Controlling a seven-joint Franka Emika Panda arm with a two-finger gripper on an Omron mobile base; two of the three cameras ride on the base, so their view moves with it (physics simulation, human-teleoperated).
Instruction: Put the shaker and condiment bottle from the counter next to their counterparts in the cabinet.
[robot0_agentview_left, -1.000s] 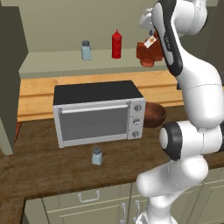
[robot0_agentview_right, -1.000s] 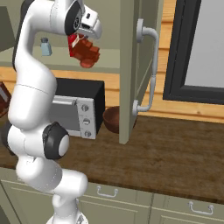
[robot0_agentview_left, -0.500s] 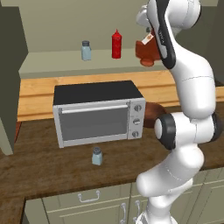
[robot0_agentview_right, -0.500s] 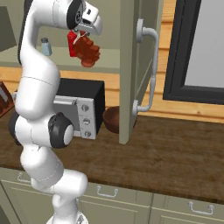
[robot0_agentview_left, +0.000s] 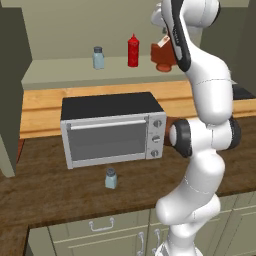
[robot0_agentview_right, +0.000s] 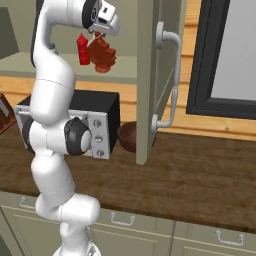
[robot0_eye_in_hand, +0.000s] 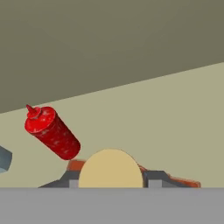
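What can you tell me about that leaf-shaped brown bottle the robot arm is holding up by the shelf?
The condiment bottle is reddish-brown and shaped like a maple leaf, glassy in look, with a short neck, a round tan stopper and a small white tag. It hangs upright from the gripper, whose jaws are shut on its neck. It is over the cabinet's pale shelf, just right of the red squeeze bottle. Whether its base already touches the shelf cannot be told.

The cabinet's pale shelf (robot0_agentview_left: 65, 72) carries a blue shaker (robot0_agentview_left: 98, 57) and a red squeeze bottle (robot0_agentview_left: 133, 51). The dark wood counter (robot0_agentview_left: 60, 190) below holds a toaster oven (robot0_agentview_left: 112, 127), a second shaker (robot0_agentview_left: 111, 178) (just in front of the oven) and a brown bowl (robot0_agentview_right: 129, 136).
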